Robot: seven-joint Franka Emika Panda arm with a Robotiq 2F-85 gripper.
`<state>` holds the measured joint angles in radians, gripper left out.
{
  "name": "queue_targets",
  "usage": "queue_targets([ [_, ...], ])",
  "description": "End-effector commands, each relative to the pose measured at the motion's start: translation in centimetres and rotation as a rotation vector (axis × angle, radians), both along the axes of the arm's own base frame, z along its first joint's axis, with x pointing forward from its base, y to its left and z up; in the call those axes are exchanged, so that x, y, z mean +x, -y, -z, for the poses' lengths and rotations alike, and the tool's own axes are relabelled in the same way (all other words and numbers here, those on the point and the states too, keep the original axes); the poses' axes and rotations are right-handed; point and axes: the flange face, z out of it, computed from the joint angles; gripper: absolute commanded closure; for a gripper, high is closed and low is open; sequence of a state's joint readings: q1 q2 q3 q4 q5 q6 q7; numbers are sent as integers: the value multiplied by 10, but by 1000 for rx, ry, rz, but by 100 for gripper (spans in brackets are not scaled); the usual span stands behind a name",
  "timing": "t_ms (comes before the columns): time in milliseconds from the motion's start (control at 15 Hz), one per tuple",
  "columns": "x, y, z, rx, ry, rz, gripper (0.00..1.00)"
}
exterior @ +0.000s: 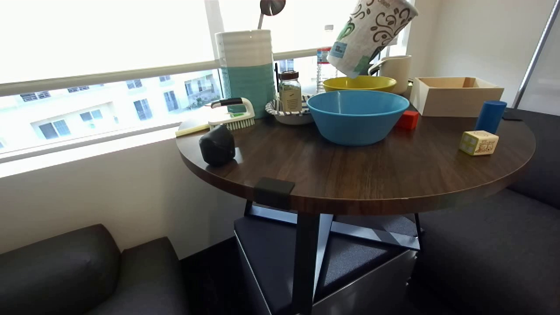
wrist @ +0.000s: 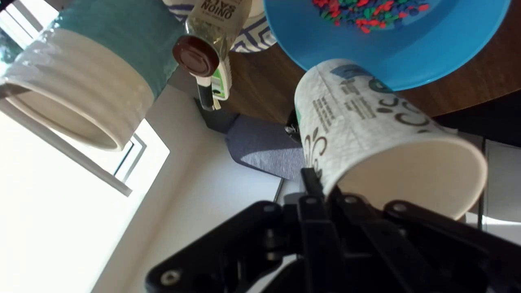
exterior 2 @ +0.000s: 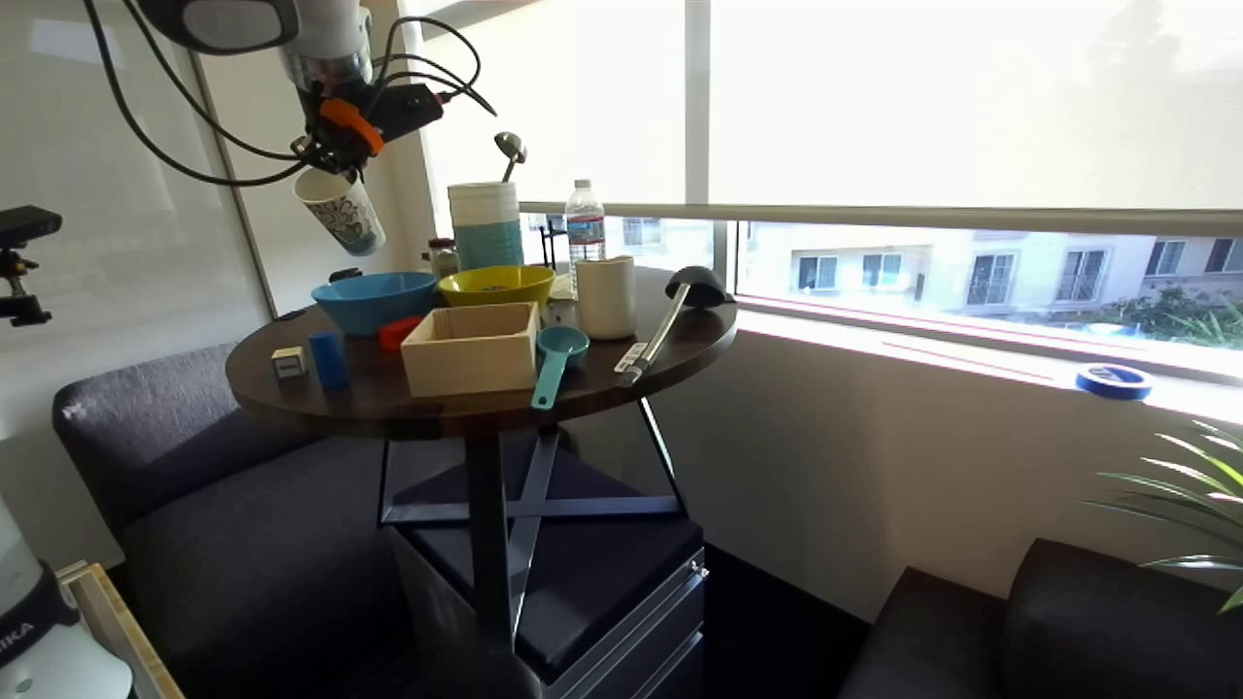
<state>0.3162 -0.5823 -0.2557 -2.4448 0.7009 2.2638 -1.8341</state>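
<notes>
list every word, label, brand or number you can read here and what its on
"ONION SALT": on the glass jar, in the wrist view
"IKA": on the robot's black band, at the left edge of an exterior view
Too small or blurred to read: the print on the paper cup, the label of the plastic bottle, the white tag and the marks on the block

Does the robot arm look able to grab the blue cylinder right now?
Probably not: the gripper is busy pinching the paper cup, though the blue cylinder itself stands uncovered on the table.
</notes>
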Motion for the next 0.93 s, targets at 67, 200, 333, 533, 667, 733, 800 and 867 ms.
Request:
queue_targets([
  [67, -4, 0, 12, 77, 146, -96, 99],
  [200, -3, 0, 14, 92, 219, -110, 99],
  [333, -3, 0, 19, 118, 264, -118, 99],
  [533, -1, 1, 20, 131, 247, -129, 97],
  [667, -2, 1, 23, 136, 261, -130, 97],
  [733, -2, 1, 24, 135, 263, -131, 97],
  [800, -2, 1, 25, 134, 263, -132, 97],
  [867, -2, 1, 25, 134, 263, -132, 97],
])
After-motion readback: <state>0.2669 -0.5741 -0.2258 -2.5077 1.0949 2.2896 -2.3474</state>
